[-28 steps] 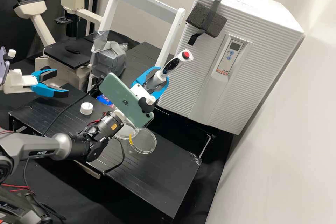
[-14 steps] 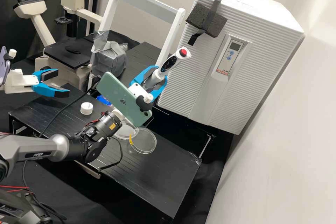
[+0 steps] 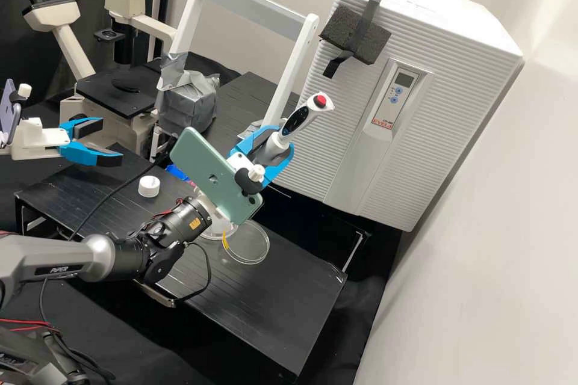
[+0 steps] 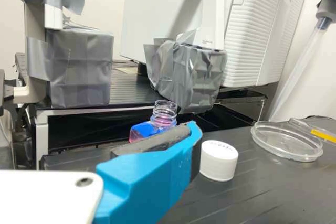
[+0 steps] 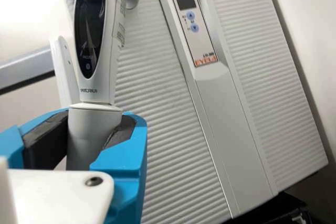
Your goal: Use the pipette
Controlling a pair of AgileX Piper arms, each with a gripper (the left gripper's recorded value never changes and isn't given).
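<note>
The ribbed white machine (image 3: pixel 409 90) stands at the far right of the bench, and its panel (image 5: pixel 194 30) has a small screen, two blue buttons and a line of red lettering. Over the black bench (image 3: pixel 271 307) I see my right arm (image 3: pixel 90 255) stretched low from the near left, wrist tilted up toward that machine. The right gripper (image 3: pixel 265 153) is clamped on the pipette (image 3: pixel 298 120). Its blue fingers squeeze the white lower barrel, and the dark-faced handle with the red button leans up past them. The left gripper (image 3: pixel 96 141) hangs at the left edge, fingers spread around nothing. A clear dish (image 3: pixel 245 243) lies below the right wrist. A white cap (image 3: pixel 149 186) and an open bottle (image 4: pixel 157 124) of pink liquid sit near the left gripper.
</note>
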